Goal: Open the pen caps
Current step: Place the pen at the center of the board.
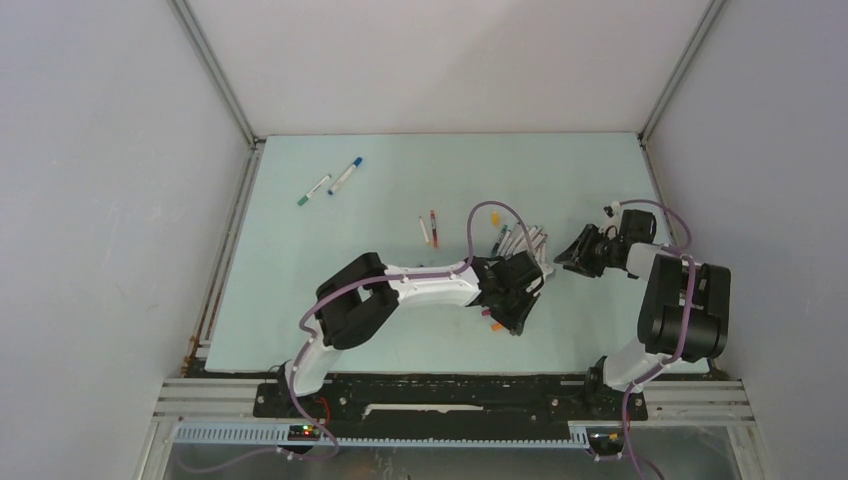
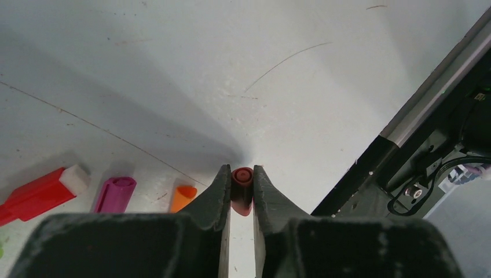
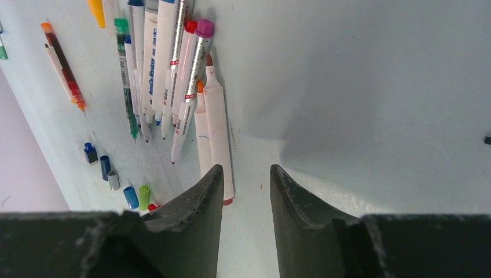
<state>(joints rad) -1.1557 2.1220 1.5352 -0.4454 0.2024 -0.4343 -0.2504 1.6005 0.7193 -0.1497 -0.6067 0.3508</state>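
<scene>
My left gripper (image 2: pixel 242 174) is shut on a dark red pen cap (image 2: pixel 242 188), held just above the table near its front edge. Loose caps lie to its left: red-and-white (image 2: pixel 40 194), magenta (image 2: pixel 114 194) and orange (image 2: pixel 183 198). In the top view the left gripper (image 1: pixel 515 300) sits just in front of a row of uncapped pens (image 1: pixel 525 240). My right gripper (image 3: pixel 246 171) is open and empty, low over the table beside that row of pens (image 3: pixel 168 63). Blue (image 3: pixel 131 197), green (image 3: pixel 144 197), grey (image 3: pixel 113 180) and red (image 3: pixel 152 207) caps lie near its left finger.
Two pens with caps on, blue (image 1: pixel 345 175) and green (image 1: pixel 313 190), lie at the far left of the table. Two thin pens (image 1: pixel 428 228) lie left of the row. A black frame rail (image 2: pixel 405 150) runs along the table's front edge, close to the left gripper.
</scene>
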